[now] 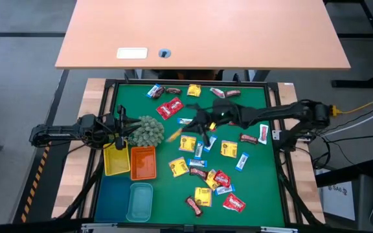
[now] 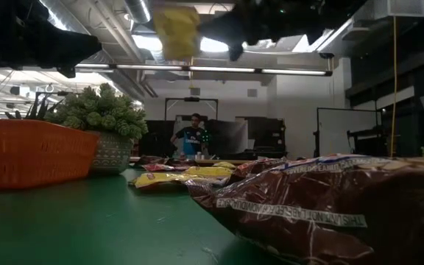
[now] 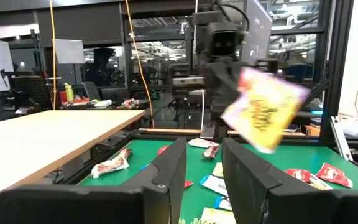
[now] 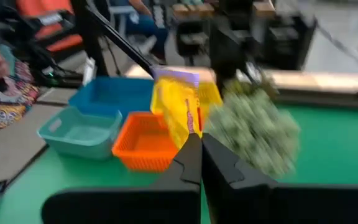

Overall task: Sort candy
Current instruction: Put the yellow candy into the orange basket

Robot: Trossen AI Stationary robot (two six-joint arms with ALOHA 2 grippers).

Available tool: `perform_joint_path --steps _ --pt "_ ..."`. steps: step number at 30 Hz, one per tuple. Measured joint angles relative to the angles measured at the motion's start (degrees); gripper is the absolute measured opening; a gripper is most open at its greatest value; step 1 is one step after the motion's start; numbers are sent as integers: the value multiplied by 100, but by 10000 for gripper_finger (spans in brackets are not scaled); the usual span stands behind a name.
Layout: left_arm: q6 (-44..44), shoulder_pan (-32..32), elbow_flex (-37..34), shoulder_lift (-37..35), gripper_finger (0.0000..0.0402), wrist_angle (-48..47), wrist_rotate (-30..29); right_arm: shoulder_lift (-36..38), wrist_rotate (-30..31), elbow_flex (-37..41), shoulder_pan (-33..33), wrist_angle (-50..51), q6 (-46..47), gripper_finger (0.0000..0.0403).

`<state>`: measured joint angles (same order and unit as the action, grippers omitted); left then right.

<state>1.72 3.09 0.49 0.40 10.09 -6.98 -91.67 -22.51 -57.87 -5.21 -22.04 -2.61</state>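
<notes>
Green mat (image 1: 254, 188), seen from above: my right arm reaches across it from 3 o'clock toward 9 o'clock, while my left arm waits at the 9 o'clock edge beside the spiky plant (image 1: 147, 131). Four small trays sit at 7 to 8 o'clock: orange tray nearest the plant, yellow tray just beside it, teal tray (image 1: 140, 201) and blue tray (image 1: 111, 197) below.

My right gripper (image 4: 199, 146) is pinched closed on one yellow candy (image 4: 180, 112), held above the mat near the centre, just toward 3 o'clock of the plant. My left gripper (image 3: 204, 163) stands partly open and holds nothing.

The other candy (image 1: 208, 176) lies scattered from 12 to 5 o'clock.

To do this step well, I judge that I should carry the packet clear over the plant, stop squarely above the orange tray, and lower before letting go, since the packet hangs loose from one corner and could flutter into the yellow tray.
</notes>
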Motion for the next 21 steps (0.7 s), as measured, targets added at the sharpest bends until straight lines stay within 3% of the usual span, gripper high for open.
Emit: perform_joint_path --steps 7,15,21 --pt "0 -2 0 0 96 -11 0 -923 51 -103 390 -1666 -21 0" --pt "37 -2 4 0 96 -19 -134 -2129 110 -1243 521 -1630 -62 0" --pt "35 0 4 0 96 -28 -145 -2866 44 -2223 533 -934 -63 0"
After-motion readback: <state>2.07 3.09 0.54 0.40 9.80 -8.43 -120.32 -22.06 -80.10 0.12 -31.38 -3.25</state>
